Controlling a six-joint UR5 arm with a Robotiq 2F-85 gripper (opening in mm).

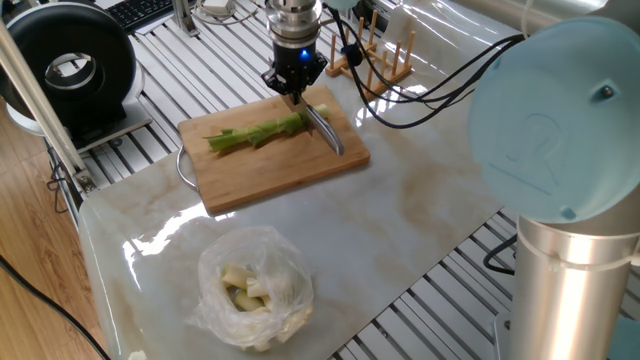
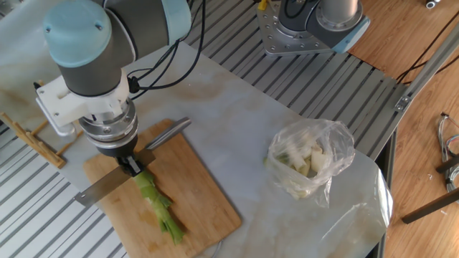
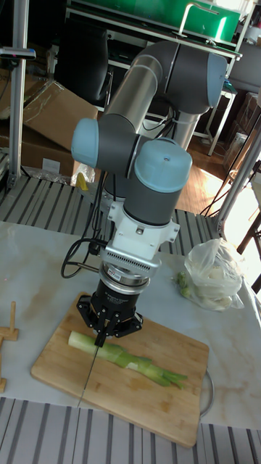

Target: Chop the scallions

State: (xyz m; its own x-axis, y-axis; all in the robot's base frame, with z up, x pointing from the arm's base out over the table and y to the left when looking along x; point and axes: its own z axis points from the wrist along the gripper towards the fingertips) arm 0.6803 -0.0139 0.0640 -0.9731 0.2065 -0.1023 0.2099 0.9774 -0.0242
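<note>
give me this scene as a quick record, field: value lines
gripper: gripper, jaws shut on the knife
knife: knife, blade across the pale end of the scallion, handle sticking out past the board edge
scallion: scallion, one whole stalk lying flat on the board, no cut chunks seen
cutting board: wooden cutting board on the marble table
bag: clear plastic bag of pale pieces, off the board
rack: wooden rack behind the board
</note>
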